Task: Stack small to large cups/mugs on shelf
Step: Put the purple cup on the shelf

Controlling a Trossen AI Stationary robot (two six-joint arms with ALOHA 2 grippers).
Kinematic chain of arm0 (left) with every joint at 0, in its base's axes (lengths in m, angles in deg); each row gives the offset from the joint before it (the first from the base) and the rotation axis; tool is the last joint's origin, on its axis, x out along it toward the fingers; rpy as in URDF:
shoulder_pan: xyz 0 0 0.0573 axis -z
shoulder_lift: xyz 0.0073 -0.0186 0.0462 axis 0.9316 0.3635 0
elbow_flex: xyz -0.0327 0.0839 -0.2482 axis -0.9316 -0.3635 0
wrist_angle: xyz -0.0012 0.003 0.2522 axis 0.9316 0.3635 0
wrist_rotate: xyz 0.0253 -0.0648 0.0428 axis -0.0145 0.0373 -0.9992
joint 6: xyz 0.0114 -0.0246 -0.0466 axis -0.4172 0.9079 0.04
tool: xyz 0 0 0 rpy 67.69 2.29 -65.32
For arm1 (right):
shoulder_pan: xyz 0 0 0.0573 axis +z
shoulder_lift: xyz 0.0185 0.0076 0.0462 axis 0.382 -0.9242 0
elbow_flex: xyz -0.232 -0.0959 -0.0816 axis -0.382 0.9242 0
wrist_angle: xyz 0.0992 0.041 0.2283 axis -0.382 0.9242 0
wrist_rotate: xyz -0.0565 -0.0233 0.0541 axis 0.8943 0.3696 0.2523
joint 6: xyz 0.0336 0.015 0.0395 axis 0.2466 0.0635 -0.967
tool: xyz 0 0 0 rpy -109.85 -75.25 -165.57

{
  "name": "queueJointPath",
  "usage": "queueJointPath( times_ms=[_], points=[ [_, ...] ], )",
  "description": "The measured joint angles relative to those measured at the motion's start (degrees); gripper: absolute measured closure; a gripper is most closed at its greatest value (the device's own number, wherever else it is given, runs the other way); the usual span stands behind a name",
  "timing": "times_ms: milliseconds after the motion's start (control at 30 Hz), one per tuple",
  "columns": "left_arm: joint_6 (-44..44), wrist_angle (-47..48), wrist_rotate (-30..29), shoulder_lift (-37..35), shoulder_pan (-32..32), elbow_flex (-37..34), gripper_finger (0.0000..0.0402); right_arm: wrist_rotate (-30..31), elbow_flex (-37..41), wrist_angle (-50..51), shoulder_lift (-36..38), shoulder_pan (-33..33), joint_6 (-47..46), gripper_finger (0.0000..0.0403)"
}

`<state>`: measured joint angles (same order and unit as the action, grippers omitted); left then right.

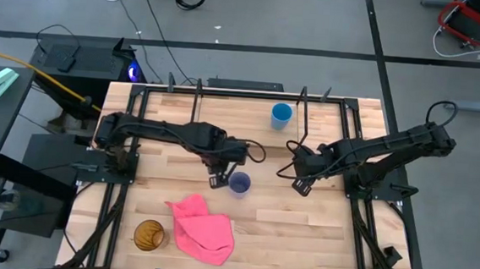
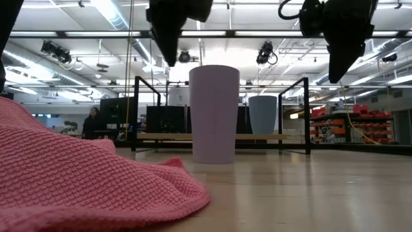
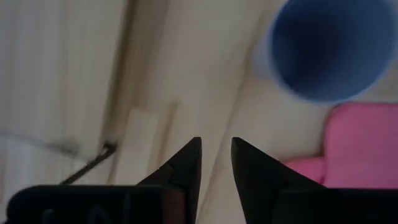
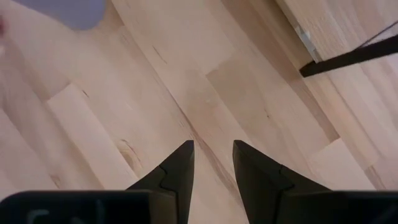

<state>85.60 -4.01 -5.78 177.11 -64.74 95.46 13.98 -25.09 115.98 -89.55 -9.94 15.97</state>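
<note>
- Near the middle of the table (image 1: 318, 233), we have our left pincer (image 1: 218, 180) hovering just beside the lavender cup (image 1: 239, 184), on the cup's left as seen from above; its fingers (image 3: 186, 163) stand slightly parted with nothing between them, and bare wood shows through the gap.
- From the left wrist view, the lavender cup sits ahead and off to one side of the fingers, mouth up, not between them. The cup stands upright, so its long axis is vertical, and the low view shows it as a tall tapered shape on the table.
- Our right pincer (image 1: 302, 185) hangs on the other side of the same cup, a little farther off, fingers spread and empty over bare planks.
- We judge the left arm the nearer one, so the lavender cup looks like its job: the pincer would need to shift sideways toward the cup and come down over the rim or wall.
- The blue cup (image 1: 281, 114) already stands on the shelf (image 1: 226, 89) at the far edge of the table.
- The amber cup (image 1: 149, 235) waits at the near left corner, just beside the pink cloth (image 1: 202, 228), well apart from both pincers.
</note>
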Motion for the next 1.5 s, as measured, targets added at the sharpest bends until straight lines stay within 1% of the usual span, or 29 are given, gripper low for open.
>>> queueJointPath(
  times_ms=[167, 400, 633, 767, 900, 1133, 1267, 1500],
  points=[
    [2.25, 7.06, -3.22, 0.01, 0.0, -0.04, 0.0312, 0.0, -2.54, -1.11, 0.0, 0.0, 1.06, 0.0284],
    [4.2, 11.18, -11.96, 0.05, -0.2, -0.72, 0.0319, 0.02, -7.91, -2.96, 0.0, -0.04, 4.47, 0.0284],
    [6.89, 14.77, -15.04, -0.83, -1.72, -0.7, 0.0316, 0.02, -13.58, -4.17, 0.04, -1.61, 9.08, 0.0284],
    [7.3, 13.94, -15.58, -2.94, -2.5, -1.62, 0.0321, 0.05, -16.29, -4.54, 0.01, -3.76, 12.43, 0.0284],
    [8.08, 12.81, -15.66, -7.2, -2.94, -5.81, 0.0329, 0.02, -17.83, -4.78, -0.11, -6.13, 14.85, 0.0284],
    [13.04, 9.7, -15.71, -17.17, -3.57, -17.04, 0.0335, -0.53, -18.64, -7.11, -0.11, -10.15, 16.67, 0.0284],
    [15.79, 6.8, -15.46, -22.42, -3.49, -23.08, 0.0333, -4.36, -18.66, -9.83, -1.23, -12.65, 18.34, 0.0284],
    [19.4, 3.84, -15.46, -28.46, -3.51, -30.92, 0.0337, -12.52, -18.68, -14.1, -7.7, -17.01, 21.25, 0.0284]
  ],
)
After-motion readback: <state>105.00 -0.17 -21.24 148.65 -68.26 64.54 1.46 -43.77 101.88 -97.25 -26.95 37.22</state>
